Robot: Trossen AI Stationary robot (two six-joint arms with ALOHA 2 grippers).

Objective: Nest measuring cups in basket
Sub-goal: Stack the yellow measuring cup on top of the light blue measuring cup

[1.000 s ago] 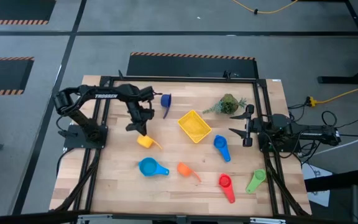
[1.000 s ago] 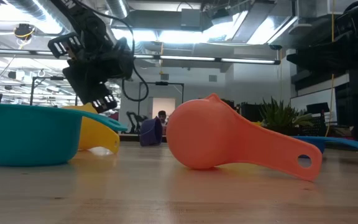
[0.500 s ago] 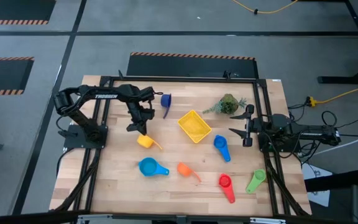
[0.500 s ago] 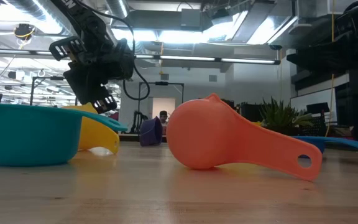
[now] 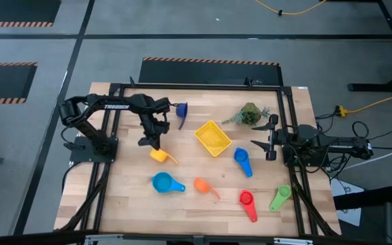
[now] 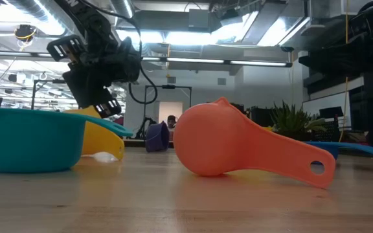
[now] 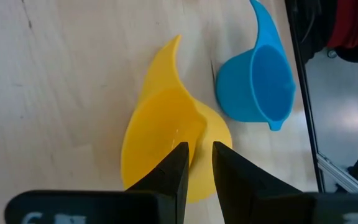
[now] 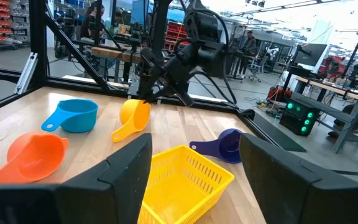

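The left pincer (image 7: 196,163) hovers nearly closed over the rim of the yellow measuring cup (image 7: 166,127), not gripping it, and the cup rests on the counter (image 5: 131,197). The step in hand looks like lowering to grasp this cup. Once it is gripped, I would lift straight up first so the handle clears the counter, keep the bowl mouth level so the thin rim does not twist out of the grip, then travel across to the basket and lower the cup upright near its middle before letting go. A rim grip is shallow, so a slow, steady move seems wise. The cup itself is a smooth, bright yellow plastic scoop with a rounded bowl and a flat handle tapering to a point. Just beside it lies the light blue cup (image 7: 253,78), also open side up. Farther along the counter are the orange cup (image 5: 203,185), the red cup (image 5: 247,202), the green cup (image 5: 280,197), the blue cup (image 5: 242,160) near the basket, and the dark blue cup (image 5: 181,111) beyond. The basket is bare. The right pincer (image 5: 269,141) waits at the counter's right edge, fingers apart, holding nothing.
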